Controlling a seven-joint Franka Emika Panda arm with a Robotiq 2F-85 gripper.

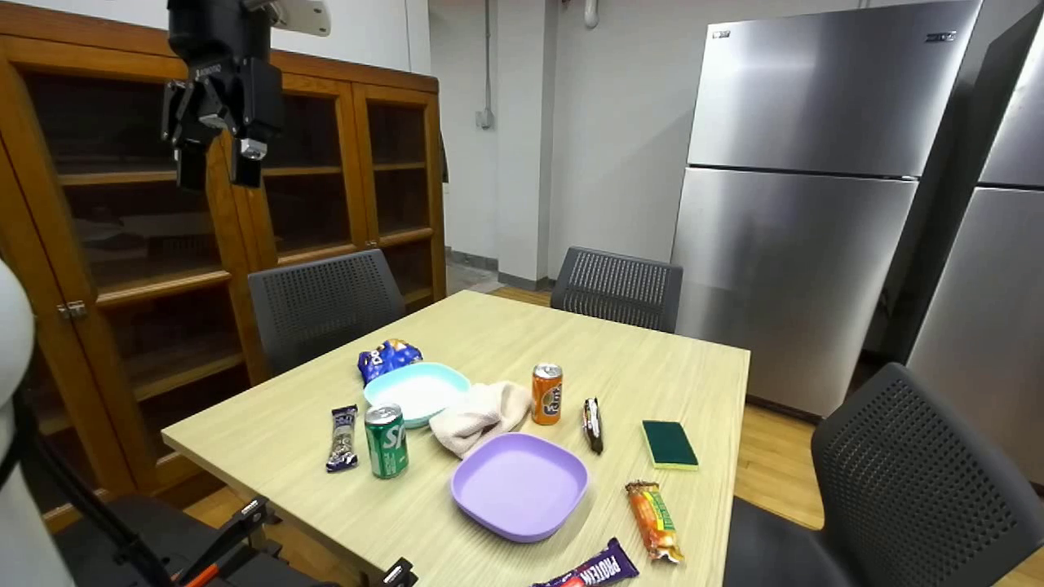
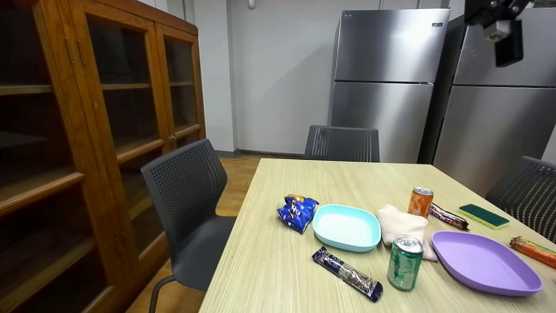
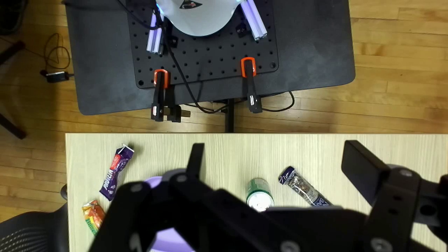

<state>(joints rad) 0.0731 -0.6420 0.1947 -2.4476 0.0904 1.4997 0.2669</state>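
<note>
High above the table my gripper [image 1: 218, 173] hangs open, fingers pointing down and nothing between them. Its fingers [image 2: 509, 45] are partly cut off in an exterior view. Looking down in the wrist view, the gap of the gripper [image 3: 274, 150] frames a green can [image 3: 257, 190] and a dark blue-wrapped bar [image 3: 306, 187], both far below on the table. A purple plate [image 1: 519, 487] lies beside the can, mostly hidden by the gripper in the wrist view. A light blue dish [image 1: 418, 390], pinkish cloth [image 1: 481, 416] and orange can [image 1: 547, 395] stand farther in.
Also on the table [image 1: 587, 350] are a blue snack bag [image 2: 298, 213], a dark-wrapped bar [image 1: 593, 425], a green sponge [image 1: 670, 444], an orange-wrapped snack [image 1: 655, 520] and a purple protein bar [image 3: 116, 172]. Chairs [image 1: 326, 306] surround it; a wooden cabinet [image 2: 130, 87] and fridges [image 1: 803, 269] stand behind.
</note>
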